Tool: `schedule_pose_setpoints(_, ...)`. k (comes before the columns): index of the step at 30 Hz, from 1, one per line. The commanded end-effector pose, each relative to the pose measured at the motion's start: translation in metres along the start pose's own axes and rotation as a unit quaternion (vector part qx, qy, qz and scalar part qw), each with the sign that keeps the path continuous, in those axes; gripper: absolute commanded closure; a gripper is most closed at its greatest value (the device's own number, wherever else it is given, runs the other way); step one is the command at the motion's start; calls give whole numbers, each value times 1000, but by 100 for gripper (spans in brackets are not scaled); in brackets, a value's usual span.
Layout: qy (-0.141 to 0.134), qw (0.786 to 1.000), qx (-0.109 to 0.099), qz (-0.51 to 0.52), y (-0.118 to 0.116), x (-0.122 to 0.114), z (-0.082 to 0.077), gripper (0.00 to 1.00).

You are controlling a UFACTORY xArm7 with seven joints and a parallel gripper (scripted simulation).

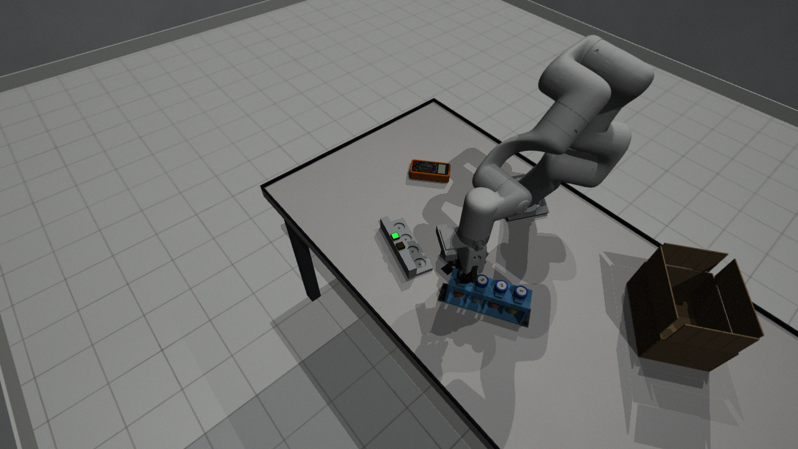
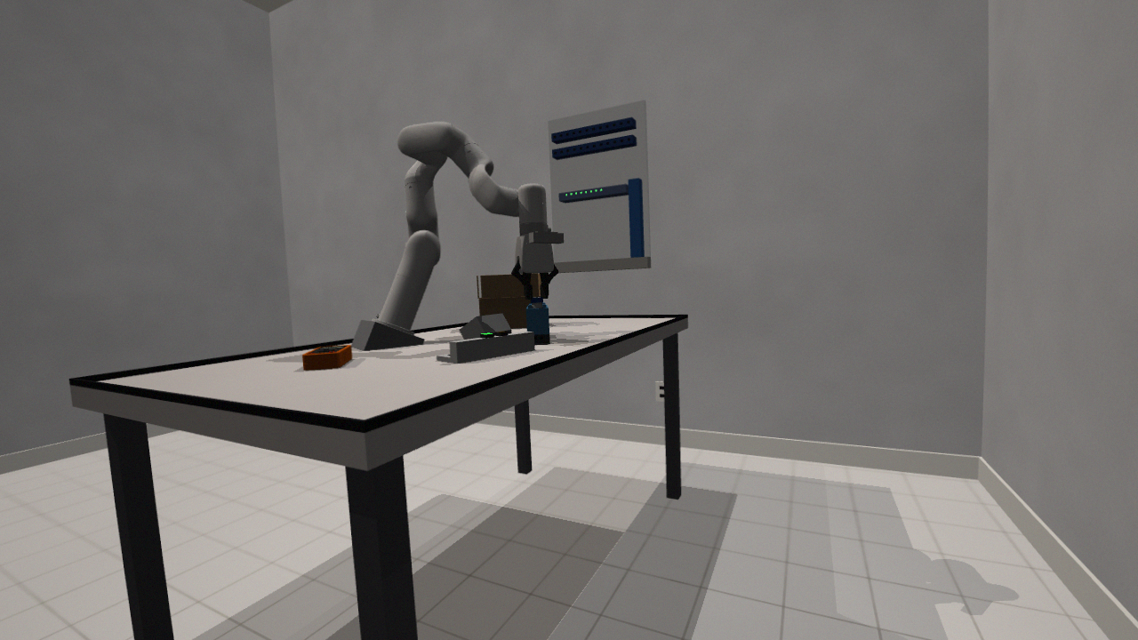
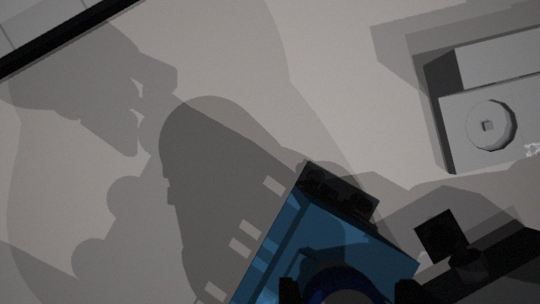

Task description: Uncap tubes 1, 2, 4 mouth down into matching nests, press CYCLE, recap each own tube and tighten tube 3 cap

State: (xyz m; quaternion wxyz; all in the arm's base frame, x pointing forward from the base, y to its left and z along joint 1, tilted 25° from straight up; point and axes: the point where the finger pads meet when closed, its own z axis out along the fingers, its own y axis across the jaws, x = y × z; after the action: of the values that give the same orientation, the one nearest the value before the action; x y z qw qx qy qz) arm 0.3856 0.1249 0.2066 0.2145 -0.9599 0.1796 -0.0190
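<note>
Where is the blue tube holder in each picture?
Top: blue tube holder low, right of centre, under the gripper.
Exterior: middle, a small blue block on the table.
Wrist: bottom middle.
Shared landmark: grey cap tray.

Grey walls (image 2: 796,198) enclose a pale tiled floor (image 2: 716,556); a black-legged worktop (image 2: 262,397) casts shadows.
</note>
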Motion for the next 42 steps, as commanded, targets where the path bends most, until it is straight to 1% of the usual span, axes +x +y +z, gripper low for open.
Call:
schedule_pose_setpoints(1,2,1000,1,0,-1,1,-2,54)
schedule_pose_setpoints(15,2,1000,1,0,-1,1,-1,54)
schedule_pose_setpoints(18,2,999,1,49,-1,1,0,54)
schedule_pose_setpoints(32,2,999,1,49,-1,1,6,54)
schedule_pose_setpoints(38,2,999,1,49,-1,1,6,54)
schedule_pose_setpoints(39,2,999,1,49,-1,1,6,100)
schedule_pose_setpoints(42,2,999,1,49,-1,1,6,100)
